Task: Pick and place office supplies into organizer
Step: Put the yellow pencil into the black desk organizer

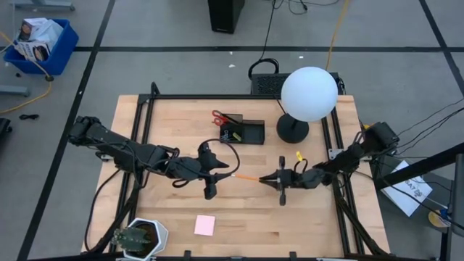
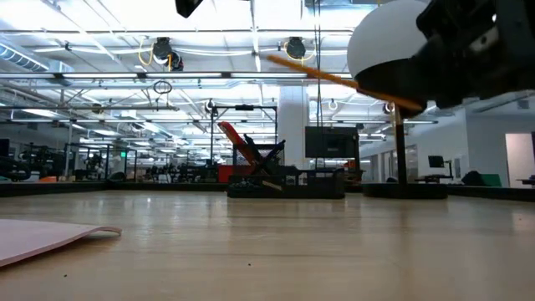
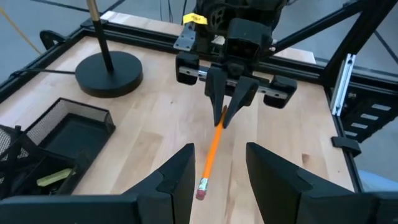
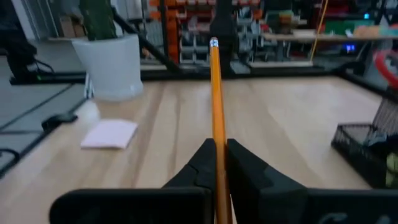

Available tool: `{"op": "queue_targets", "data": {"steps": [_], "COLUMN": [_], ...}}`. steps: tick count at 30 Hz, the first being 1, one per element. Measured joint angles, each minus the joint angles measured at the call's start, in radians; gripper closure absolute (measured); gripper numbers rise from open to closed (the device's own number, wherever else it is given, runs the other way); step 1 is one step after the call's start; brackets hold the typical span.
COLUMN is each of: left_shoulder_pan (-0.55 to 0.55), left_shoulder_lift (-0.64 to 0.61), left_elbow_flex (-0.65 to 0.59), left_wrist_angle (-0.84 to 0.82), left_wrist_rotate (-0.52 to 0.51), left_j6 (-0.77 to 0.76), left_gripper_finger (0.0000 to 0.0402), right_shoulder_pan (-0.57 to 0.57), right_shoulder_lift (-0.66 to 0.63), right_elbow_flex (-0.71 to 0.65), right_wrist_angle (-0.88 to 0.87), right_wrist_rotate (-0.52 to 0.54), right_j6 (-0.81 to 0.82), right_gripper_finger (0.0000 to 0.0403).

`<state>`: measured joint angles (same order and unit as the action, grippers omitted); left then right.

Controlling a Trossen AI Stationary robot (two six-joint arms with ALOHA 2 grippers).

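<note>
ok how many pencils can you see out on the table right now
1: an orange pencil held in the right gripper, its eraser end not yet between the left gripper's open jaws. Others may be hidden in the organizer.

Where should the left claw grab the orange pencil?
Judging by its pose, around the free eraser end of the thin orange wooden pencil, coming straight along its length: the right claw pinches the far end, and the open left claw is not yet around it.

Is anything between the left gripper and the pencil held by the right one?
Nothing visible. The right gripper holds the pencil by one end; its eraser end points toward the open left gripper.
</note>
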<state>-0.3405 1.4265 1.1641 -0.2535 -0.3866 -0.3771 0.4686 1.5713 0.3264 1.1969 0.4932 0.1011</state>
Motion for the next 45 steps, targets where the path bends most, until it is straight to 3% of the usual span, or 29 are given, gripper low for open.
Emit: {"op": "queue_targets", "data": {"steps": [19, 37, 45], "left_shoulder_pan": [0.0, 0.0, 0.0], "left_shoulder_lift": [0.0, 0.0, 0.0], "left_elbow_flex": [0.0, 0.0, 0.0], "left_wrist_angle": [0.023, 0.042, 0.05], "left_wrist_rotate": [-0.007, -0.006, -0.003], "left_j6": [0.028, 0.037, 0.046], "left_gripper_finger": [0.0254, 0.0254, 0.0255], "right_shoulder_pan": [-0.064, -0.164, -0.177], "right_shoulder_lift": [-0.012, -0.012, -0.012], "right_elbow_flex": [0.003, 0.122, 0.172], "right_wrist_angle": [0.185, 0.137, 0.093], "right_wrist_rotate": [-0.139, -0.284, -0.289], "right_j6": [-0.098, -0.166, -0.209], "right_gripper_finger": [0.039, 0.039, 0.039]}}
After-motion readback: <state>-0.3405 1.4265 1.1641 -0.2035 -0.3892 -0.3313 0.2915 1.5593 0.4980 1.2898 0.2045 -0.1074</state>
